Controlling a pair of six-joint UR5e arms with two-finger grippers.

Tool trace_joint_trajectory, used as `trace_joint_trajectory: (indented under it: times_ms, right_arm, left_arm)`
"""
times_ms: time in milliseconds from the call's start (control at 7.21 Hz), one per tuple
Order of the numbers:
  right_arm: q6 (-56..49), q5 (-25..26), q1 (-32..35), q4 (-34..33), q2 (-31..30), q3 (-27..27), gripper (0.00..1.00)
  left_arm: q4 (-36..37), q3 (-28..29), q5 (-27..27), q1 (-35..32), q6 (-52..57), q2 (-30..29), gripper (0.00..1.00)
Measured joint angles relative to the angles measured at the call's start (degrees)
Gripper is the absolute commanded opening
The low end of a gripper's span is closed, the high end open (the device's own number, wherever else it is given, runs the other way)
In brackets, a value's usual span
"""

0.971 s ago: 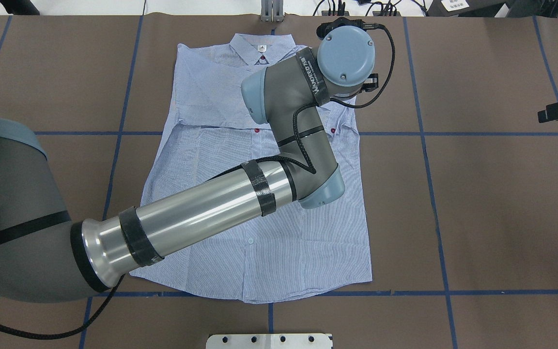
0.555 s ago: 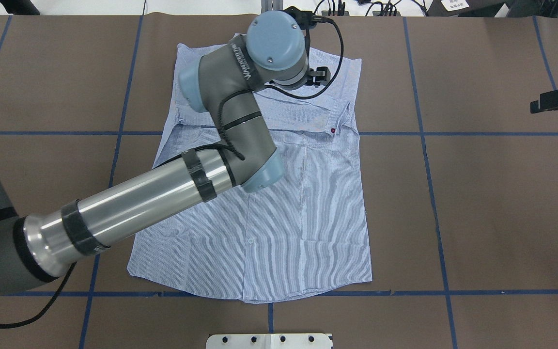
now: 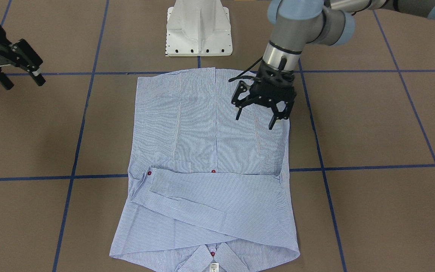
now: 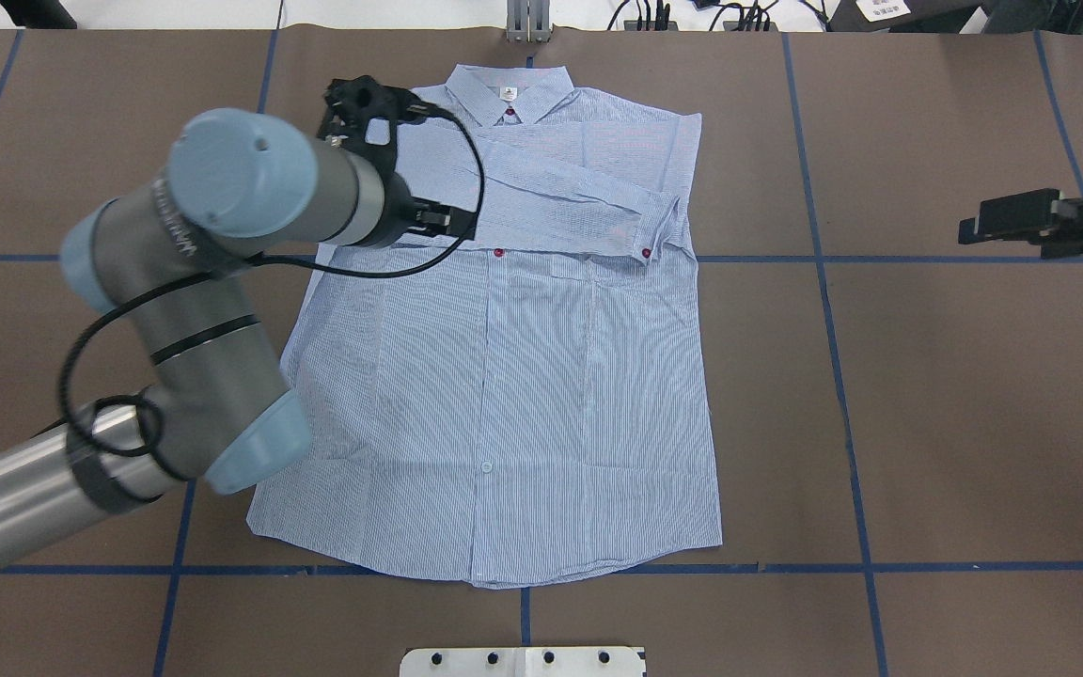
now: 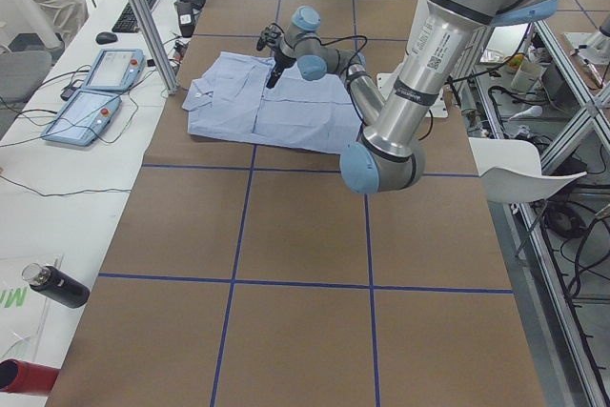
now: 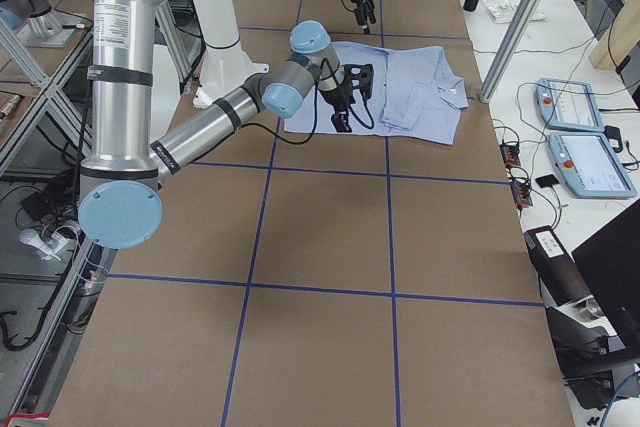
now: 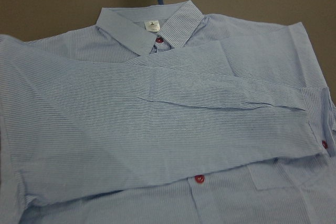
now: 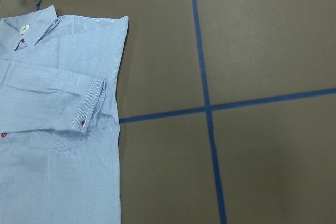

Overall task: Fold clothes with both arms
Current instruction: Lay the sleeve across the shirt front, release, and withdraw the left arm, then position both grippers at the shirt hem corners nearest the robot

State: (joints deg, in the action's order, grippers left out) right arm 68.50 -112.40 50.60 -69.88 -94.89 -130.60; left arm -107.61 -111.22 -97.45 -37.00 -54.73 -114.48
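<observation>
Swung back leftward since a second ago, the left tool (image 3: 254,121) is held open above the shirt (image 4: 523,404), spread flat on the counter (image 4: 927,423). Its sleeve (image 4: 579,193) is laid across the chest, so that fold is judged finished. The right tool (image 3: 24,84) is moving, open.

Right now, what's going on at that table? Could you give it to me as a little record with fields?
Garment: striped shirt, flat, front up, collar away from the robot
Fold so far: both sleeves laid across the chest
Still to do: body not yet folded
Left arm: left gripper open, empty, above the shirt's left side
Right arm: right gripper open, empty, off to the side over the brown table
</observation>
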Motion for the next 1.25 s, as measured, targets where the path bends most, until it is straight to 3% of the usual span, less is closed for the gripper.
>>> trace_joint_trajectory:
  times_ms: [278,416,555,694,833,971,1249]
  right_arm:
    - [13.1,17.9,-19.3,-2.5,-1.6,-5.4,0.99]
    - [18.5,26.6,-28.2,-6.8,-1.7,-7.4,0.99]
    - [22.5,32.2,-34.0,-10.2,-1.6,-8.4,0.99]
    - [25.0,35.7,-37.6,-11.8,-1.5,-8.8,0.99]
    - [26.1,37.6,-39.4,-12.4,-1.3,-8.9,0.99]
    - [26.5,38.3,-40.1,-12.6,-1.1,-8.9,0.99]
    - [26.7,38.7,-40.4,-12.7,-1.0,-8.8,1.00]
  left_arm:
    - [-4.1,-7.8,0.3,2.1,-3.6,13.1,1.00]
    - [-10.3,-8.9,1.4,4.9,-7.4,19.3,1.00]
    - [-16.5,-9.0,4.6,8.8,-11.9,24.9,1.00]
    - [-20.2,-8.4,9.4,13.5,-16.7,28.6,0.99]
    - [-21.8,-7.1,12.8,17.1,-20.3,29.8,0.85]
    - [-22.4,-5.6,14.4,19.0,-22.0,29.6,0.61]
    - [-22.7,-3.4,15.1,20.7,-22.9,28.3,0.59]
